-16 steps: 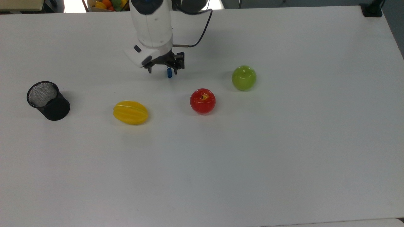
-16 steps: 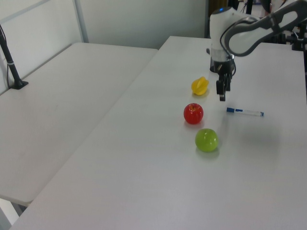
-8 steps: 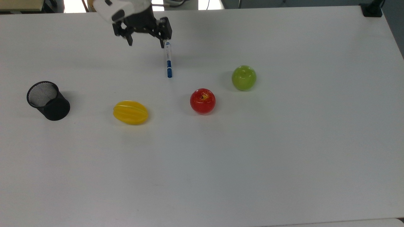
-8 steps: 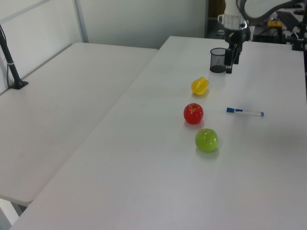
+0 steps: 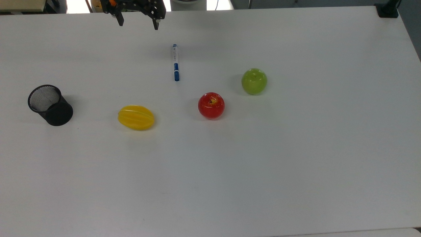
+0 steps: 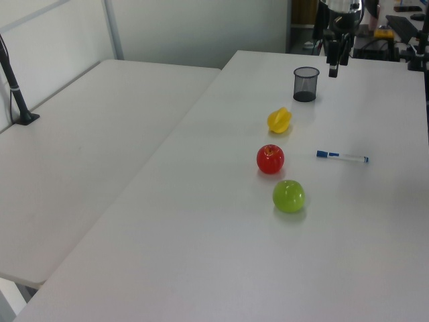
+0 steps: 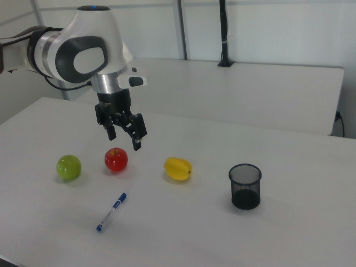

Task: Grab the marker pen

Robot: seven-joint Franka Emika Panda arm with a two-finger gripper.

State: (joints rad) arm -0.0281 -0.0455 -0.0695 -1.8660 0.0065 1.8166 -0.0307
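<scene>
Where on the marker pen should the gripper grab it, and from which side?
Grip the marker pen on its white barrel near the blue mid band, from straight above, fingers either side of its width. It lies flat on the table, clear of the red apple.

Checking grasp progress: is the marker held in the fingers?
No, the marker lies flat on the table, with the open gripper raised above it.

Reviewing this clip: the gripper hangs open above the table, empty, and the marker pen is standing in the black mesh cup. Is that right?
Not quite. The marker pen is not in the black mesh cup; the top view shows it lying flat on the table, well apart from the cup. The rest holds: the gripper hangs open and empty above the table in the right view.
</scene>
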